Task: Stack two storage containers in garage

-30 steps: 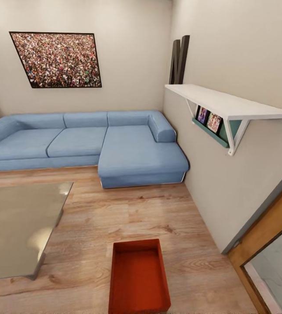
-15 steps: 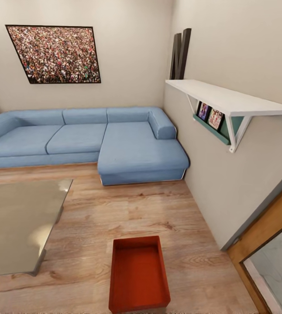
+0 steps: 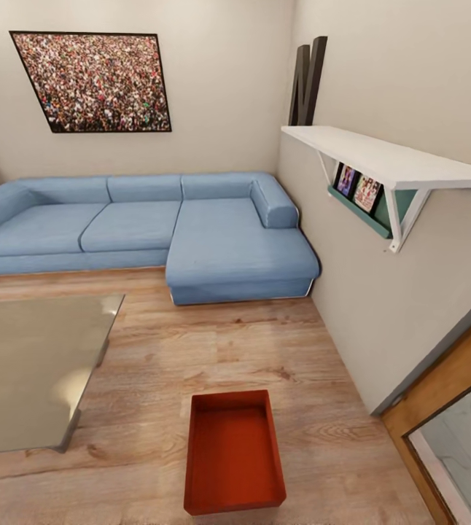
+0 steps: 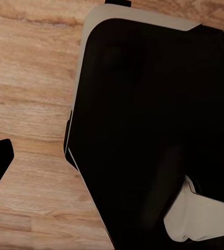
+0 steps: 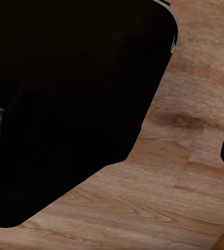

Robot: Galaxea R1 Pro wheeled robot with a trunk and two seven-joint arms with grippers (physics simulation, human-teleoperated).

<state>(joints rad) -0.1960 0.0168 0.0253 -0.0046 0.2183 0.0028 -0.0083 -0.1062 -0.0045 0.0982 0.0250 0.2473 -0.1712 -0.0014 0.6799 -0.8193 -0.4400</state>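
Container (image 3: 234, 453) sits open side up on wood floor (image 3: 213, 350), near side of sofa (image 3: 192, 233), beside glass surface (image 3: 31, 368). Probably waiting for pick-up; robot stands just before it. State of both hands: empty.

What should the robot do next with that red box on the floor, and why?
Probably roll a little closer and lower an arm toward the red box. It sits empty on the wood floor just ahead, between the glass table and the doorway, with nothing holding it yet, so reaching it seems to come before carrying.
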